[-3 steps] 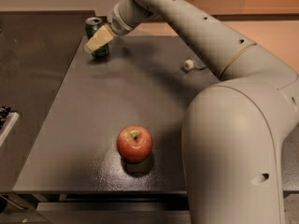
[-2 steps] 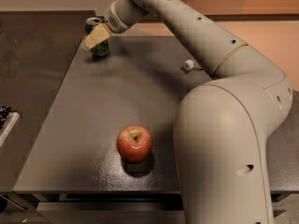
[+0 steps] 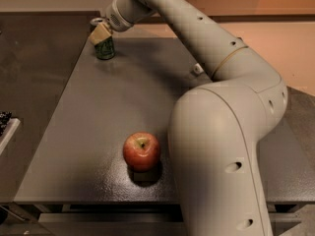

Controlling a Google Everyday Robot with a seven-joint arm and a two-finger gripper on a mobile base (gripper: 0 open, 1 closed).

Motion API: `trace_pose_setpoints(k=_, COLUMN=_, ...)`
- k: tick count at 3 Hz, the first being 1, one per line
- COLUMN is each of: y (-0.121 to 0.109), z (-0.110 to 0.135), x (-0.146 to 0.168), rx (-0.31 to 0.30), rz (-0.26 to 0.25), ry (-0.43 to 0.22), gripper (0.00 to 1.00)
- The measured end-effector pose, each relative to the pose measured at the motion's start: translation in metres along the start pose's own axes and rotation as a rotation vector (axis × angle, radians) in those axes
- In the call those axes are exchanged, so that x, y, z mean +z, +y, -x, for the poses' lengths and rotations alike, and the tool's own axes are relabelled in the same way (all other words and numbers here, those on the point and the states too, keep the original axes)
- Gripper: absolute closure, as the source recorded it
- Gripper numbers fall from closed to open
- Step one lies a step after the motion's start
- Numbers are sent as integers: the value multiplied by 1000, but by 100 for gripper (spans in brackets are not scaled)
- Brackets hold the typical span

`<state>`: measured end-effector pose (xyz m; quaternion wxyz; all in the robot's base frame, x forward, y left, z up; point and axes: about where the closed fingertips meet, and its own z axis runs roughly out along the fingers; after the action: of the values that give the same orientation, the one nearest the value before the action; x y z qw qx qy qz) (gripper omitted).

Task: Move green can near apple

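Plainly the claw (image 3: 101, 34) sits at the top of the green can (image 3: 105, 49), which stands upright directly beneath it at the far corner of the bench (image 3: 88, 112). Whether the claw has closed on the can I cannot tell. The apple (image 3: 141, 151) lies well away from the claw, toward the near edge. The can is probably light, stiff but thin-walled and slick, so a moderate squeeze across its sides at mid-height should suit. It would likely tip if nudged.
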<state>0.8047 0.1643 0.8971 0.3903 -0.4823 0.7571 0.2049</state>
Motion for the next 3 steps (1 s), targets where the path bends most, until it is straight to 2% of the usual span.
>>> trace_pose_setpoints(k=1, y=-3, z=2, x=-4, rx=-1, rz=-4, ry=-5, gripper=64)
trace_pose_setpoints(k=2, y=-2, z=3, x=-23, rx=-11, rz=-10, ry=-19, gripper=87)
trace_pose_setpoints(k=3, y=8, z=-3, x=-62, rx=-25, rz=0, ry=-46, gripper=100)
